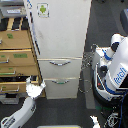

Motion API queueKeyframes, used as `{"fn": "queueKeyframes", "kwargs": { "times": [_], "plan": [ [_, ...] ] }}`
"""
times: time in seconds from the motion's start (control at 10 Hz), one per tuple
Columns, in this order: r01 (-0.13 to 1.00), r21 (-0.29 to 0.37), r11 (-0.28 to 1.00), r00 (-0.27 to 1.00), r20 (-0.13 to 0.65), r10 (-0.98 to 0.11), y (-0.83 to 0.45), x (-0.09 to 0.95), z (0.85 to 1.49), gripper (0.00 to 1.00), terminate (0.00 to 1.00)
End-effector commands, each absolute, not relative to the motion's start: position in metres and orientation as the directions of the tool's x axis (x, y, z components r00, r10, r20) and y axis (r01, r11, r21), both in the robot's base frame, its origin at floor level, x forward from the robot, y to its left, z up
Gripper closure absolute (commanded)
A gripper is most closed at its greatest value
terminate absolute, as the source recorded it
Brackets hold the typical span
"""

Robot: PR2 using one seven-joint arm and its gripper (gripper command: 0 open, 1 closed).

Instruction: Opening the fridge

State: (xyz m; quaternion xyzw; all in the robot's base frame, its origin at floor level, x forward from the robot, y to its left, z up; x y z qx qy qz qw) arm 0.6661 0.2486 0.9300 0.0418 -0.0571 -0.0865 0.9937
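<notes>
Hand (35, 89) is seen at the fridge's (60, 35) lower left corner; its opening cannot be told; the fridge's long axis is upright, doors shut

high exterior view, angled down, fridge (60, 45) centered
</notes>
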Motion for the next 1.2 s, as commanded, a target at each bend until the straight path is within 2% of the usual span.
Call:
{"fn": "queueKeyframes", "kwargs": {
  "times": [0.1, 0.9, 1.2],
  "plan": [
    [-0.161, 0.147, 0.976, 0.972, 0.194, 0.131, 0.301, 0.763, 1.045, 0.00, 0.00],
    [-0.062, 0.169, 0.984, 0.980, 0.198, 0.027, 0.249, 0.827, 1.087, 0.00, 0.00],
    [-0.049, 0.173, 0.984, 0.982, 0.187, 0.016, 0.251, 0.839, 1.081, 0.00, 0.00]
  ]
}}
